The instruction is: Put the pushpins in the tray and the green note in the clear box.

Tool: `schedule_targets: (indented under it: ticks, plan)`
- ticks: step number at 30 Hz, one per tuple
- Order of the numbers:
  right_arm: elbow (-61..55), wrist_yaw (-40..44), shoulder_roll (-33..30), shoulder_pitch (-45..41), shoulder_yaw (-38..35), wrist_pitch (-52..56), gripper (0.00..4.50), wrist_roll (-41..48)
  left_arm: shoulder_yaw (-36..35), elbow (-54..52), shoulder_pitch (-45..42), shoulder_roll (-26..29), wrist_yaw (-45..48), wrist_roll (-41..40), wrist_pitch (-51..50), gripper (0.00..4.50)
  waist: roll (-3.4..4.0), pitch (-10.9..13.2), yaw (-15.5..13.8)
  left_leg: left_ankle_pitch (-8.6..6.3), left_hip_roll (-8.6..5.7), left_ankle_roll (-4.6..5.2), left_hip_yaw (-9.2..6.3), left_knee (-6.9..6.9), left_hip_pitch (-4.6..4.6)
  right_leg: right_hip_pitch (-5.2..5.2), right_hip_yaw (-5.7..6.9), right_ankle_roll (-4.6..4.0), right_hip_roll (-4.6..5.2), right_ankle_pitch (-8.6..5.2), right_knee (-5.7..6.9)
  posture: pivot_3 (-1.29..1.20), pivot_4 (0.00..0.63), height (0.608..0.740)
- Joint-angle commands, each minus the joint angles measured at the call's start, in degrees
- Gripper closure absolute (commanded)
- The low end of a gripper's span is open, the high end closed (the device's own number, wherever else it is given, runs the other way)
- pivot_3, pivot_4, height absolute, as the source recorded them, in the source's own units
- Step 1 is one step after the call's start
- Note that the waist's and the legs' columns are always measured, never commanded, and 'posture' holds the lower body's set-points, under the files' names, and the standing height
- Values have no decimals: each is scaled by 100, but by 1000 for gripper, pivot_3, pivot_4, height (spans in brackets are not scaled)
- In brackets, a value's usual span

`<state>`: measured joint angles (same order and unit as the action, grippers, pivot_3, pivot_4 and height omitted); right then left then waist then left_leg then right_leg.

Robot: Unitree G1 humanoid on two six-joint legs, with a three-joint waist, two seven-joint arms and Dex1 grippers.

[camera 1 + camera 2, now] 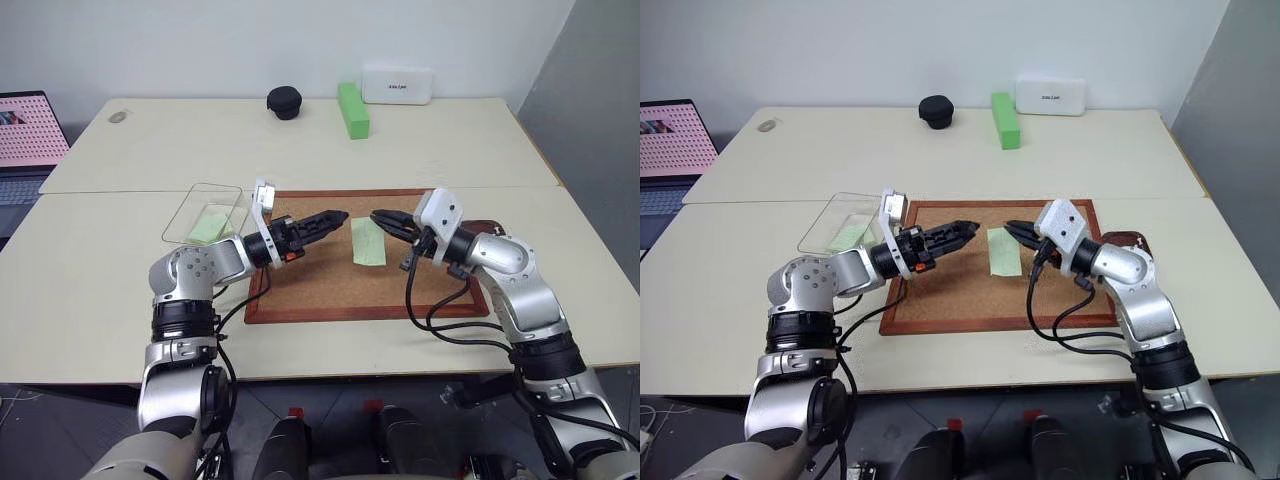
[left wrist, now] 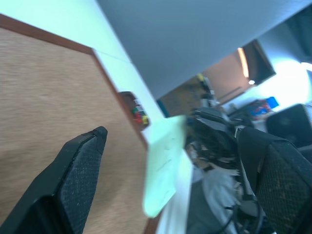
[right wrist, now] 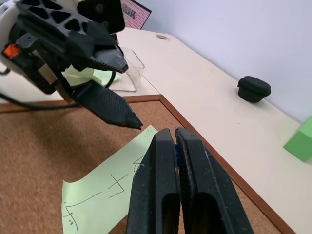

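**Note in right claw awaits handover; claws converge over corkboard**

Green note (image 1: pixel 368 241) hangs in the air above the corkboard (image 1: pixel 330 290), between the two claws. A second pale-green slip already sits in the clear box (image 1: pixel 205 213), just off the board's left edge. Tray (image 1: pixel 1127 241) lies past the board's right edge behind the right arm; small red and green specks in it in the left wrist view are probably the pushpins.

Left claw (image 1: pixel 325 222): fingers spread wide, empty, hanging beside the note. Right claw (image 3: pixel 174 141): fingers pressed together on the note's edge, holding it up.

Step in hand, by my reading: the note. Next move calls for pinching its free edge with the left claw, taking it from the right and carrying it to the clear box.
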<state>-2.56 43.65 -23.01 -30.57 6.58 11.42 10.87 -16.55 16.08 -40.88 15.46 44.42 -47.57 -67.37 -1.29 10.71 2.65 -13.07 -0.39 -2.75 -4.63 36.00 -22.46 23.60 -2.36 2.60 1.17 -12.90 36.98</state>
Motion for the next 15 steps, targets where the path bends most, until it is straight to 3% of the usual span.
schedule_targets:
  ticks: [1, 15]
  plan:
    - [-376, -187, 78, -227, -318, 426, 4500, 363, -143, -403, 53, -120, -73, -420, -145, 19, 0, 0, 0, 0, 0, 0, 0, 1, 0, 0, 0, 0, 0, 0, 0, 0, 150, 740]
    - [-707, -688, 490, -366, -570, 1455, 4500, 1103, 114, -537, 152, -565, -634, -400, 108, 19, 0, 0, 1, 0, -1, 1, 1, 1, -1, 0, -1, 0, -1, 0, 1, 0, 150, 740]
